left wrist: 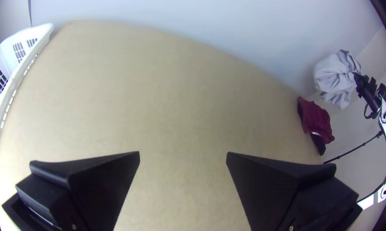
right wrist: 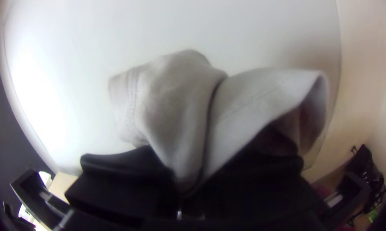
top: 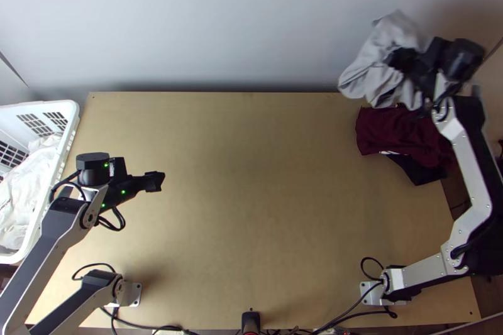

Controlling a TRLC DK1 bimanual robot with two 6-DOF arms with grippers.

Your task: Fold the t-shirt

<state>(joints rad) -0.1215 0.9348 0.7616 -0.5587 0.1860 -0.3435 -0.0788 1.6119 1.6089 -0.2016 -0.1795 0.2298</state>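
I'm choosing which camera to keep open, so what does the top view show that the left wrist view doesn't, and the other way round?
Top view: the left arm's base, on the table.
Left wrist view: the wide gap between the fingers of the left claw.
Both: the right claw holding the bunched grey cloth up, the dark red cloth and the white basket.

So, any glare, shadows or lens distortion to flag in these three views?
Right wrist view: strong glare on the wall; top view: soft shadow on the wall beyond the right gripper and grey cloth; left wrist view: fisheye bows the far edge of the table.
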